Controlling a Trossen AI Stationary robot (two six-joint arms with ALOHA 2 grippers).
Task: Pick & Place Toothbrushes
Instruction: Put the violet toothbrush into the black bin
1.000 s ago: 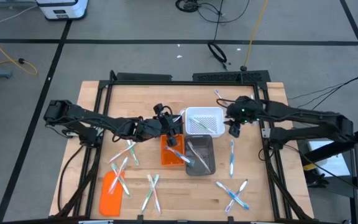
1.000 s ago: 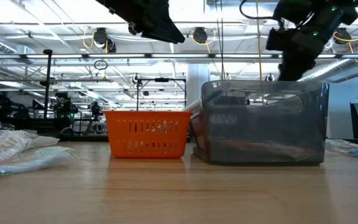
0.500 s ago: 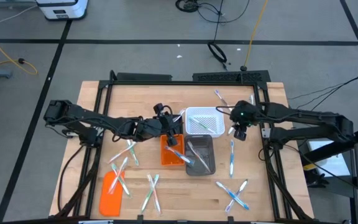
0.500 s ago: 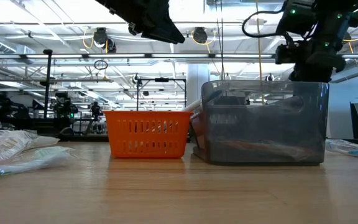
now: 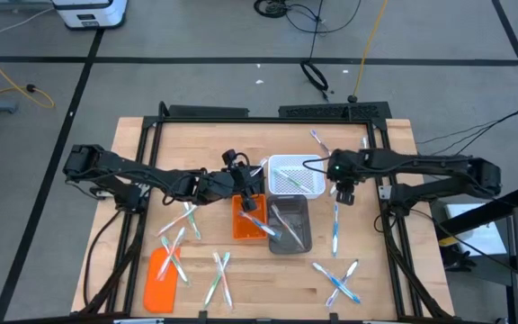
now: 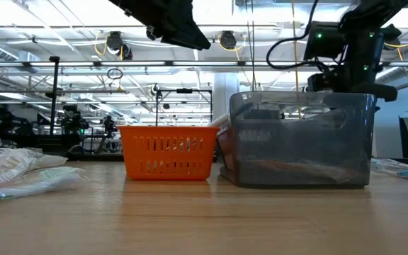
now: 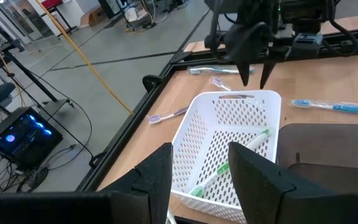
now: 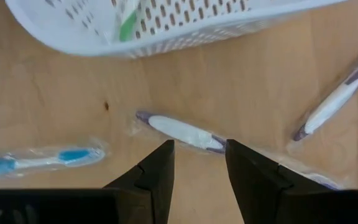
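Toothbrushes lie scattered on the wooden table: a left cluster (image 5: pixel 178 236), a near pair (image 5: pixel 219 275), one at the right (image 5: pixel 335 225) and some at the near right (image 5: pixel 340 281). A purple-and-white wrapped toothbrush (image 8: pixel 180 132) lies flat right under my right gripper (image 8: pixel 199 146), which is open, points steeply down beside the white basket (image 5: pixel 293 175) and touches nothing. My left gripper (image 5: pixel 257 187) hangs open and empty above the orange bin (image 5: pixel 248 220), facing the white basket (image 7: pixel 229 134), where a green toothbrush lies.
A grey bin (image 5: pixel 291 225) stands next to the orange bin, near the basket. A flat orange lid (image 5: pixel 160 279) lies at the near left. Another purple toothbrush (image 8: pixel 333 104) and a blue one (image 8: pixel 36 159) lie close to my right gripper. Black frame rails (image 5: pixel 387 193) border the table.
My right gripper has sunk toward the table beside the white basket's right side and tipped to point more steeply down; its jaws keep the same gap. The toothbrushes and bins lie as before.
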